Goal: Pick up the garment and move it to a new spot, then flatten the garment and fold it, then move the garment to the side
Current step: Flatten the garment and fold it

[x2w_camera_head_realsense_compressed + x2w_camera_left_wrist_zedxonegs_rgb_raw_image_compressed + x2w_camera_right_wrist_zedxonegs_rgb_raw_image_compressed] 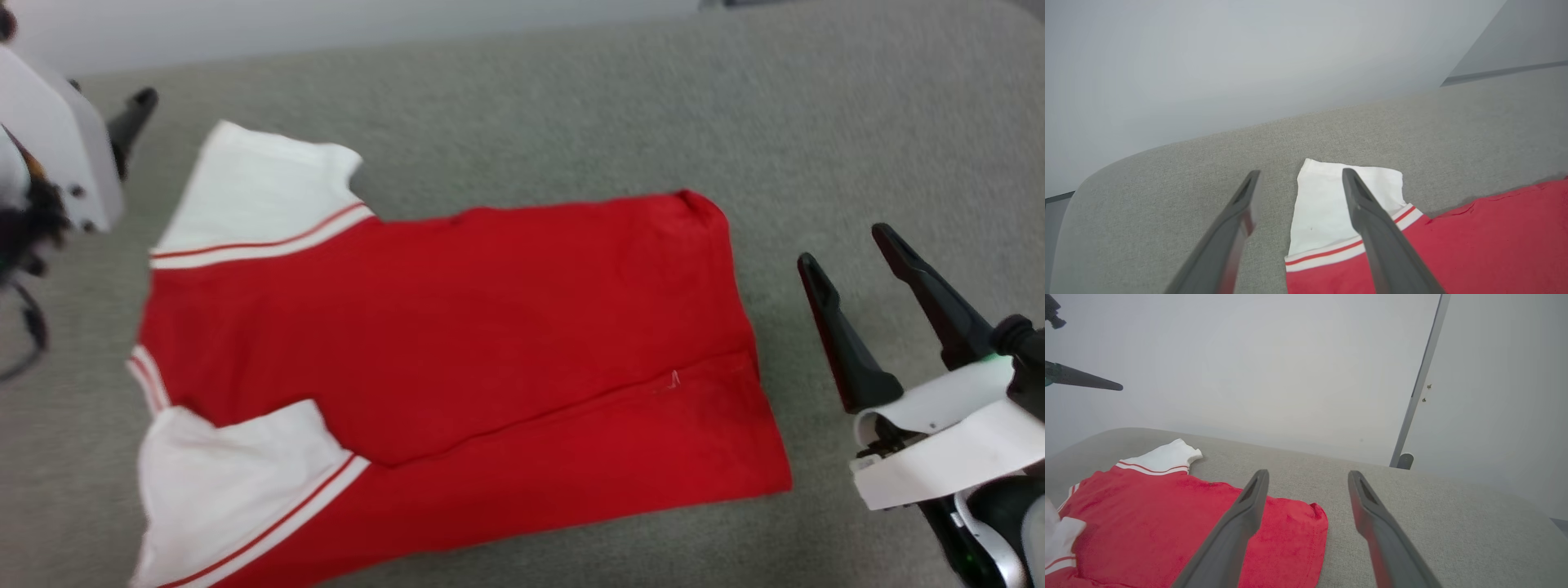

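Between the two sets of fingers, on the grey cushion (pixel 816 106), lies the shirt (pixel 457 343). It's spread flat, collar end toward the left gripper (pixel 1301 174), hem end near the right gripper (pixel 845 247). Both pairs of fingers stand wide apart w/ nothing in them, clear of the cloth. Far white sleeve (pixel 1331 204) sits just past the left fingertips, partly behind one finger in the left wrist view, so that side looks lined up for a grab at the sleeve or shoulder. Hem corner (pixel 1314 514) lies beside the right fingers, a little to their inner side; cloth and tips are apart. Near sleeve (pixel 229 482) is turned in over the red body, and a long crease (pixel 571 408) runs along the near side. Prob. one lengthwise fold is already laid, w/ an arm at each end so both ends can be lifted together for the next fold. Cloth is thin and limp, so a shallow pinch may slip or drag the layers out of line
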Controlling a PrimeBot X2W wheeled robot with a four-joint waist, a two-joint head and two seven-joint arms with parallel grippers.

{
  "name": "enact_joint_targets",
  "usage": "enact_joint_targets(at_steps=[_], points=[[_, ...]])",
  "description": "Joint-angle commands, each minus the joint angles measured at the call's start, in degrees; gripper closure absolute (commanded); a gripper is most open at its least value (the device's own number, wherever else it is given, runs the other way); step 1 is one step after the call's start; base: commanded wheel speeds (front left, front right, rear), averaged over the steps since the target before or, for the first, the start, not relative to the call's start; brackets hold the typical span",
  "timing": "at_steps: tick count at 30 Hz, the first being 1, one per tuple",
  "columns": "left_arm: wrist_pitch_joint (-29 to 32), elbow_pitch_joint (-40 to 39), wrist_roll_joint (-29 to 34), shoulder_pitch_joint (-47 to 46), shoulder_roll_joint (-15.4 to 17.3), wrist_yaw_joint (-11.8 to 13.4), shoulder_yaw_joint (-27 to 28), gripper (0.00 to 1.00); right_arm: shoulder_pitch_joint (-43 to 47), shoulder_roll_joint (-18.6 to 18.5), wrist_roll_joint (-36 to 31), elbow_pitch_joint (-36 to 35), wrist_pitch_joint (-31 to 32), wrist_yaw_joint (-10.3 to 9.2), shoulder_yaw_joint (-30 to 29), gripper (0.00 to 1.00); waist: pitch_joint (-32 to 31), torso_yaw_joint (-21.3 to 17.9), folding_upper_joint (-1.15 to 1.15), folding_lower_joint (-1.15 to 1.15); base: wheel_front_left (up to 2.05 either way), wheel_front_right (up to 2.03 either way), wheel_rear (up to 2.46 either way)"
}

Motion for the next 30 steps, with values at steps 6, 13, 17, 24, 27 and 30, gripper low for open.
enact_joint_targets(at_steps=[6,13,17,24,27,30], points=[[10.44,5.79,0.4,-6.95,1.46,-4.84,-1.98,0.0,-2.45,0.94,1.25,0.47,-1.07,-0.08,1.87,0.0,9.6,-7.17,0.0,0.0,0.0,0.0,0.0],[20.58,11.67,-0.31,-12.94,2.55,-7.1,-2.83,0.0,-3.3,1.52,2.79,0.23,-1.42,-0.08,2.73,0.0,13.97,-9.37,0.0,0.0,0.0,0.0,0.0],[23.94,13.84,0.81,-15.77,2.19,-7.4,-3.59,0.0,-3.8,1.46,3.11,-0.12,-1.28,-0.08,2.94,0.0,15.45,-9.58,0.0,0.0,0.0,0.0,0.0],[28.82,17.17,0.76,-16.56,0.22,-6.46,-5.33,0.0,-4.48,1.34,4.2,0.09,-0.89,-0.08,3.21,0.0,16.14,-9.63,0.0,0.0,0.0,0.0,0.0],[31.03,18.19,-0.64,-15.43,-0.77,-6.01,-5.7,0.44,-4.89,1.32,4.86,0.19,-0.62,-0.08,2.98,0.0,16.07,-9.62,0.0,0.0,0.0,0.0,0.0],[32.9,18.28,-2.05,-14.4,-1.7,-5.21,-5.72,1.0,-4.98,1.21,5.33,0.31,-0.24,-0.08,2.76,0.0,15.87,-9.55,0.0,0.0,0.0,0.0,0.0]])
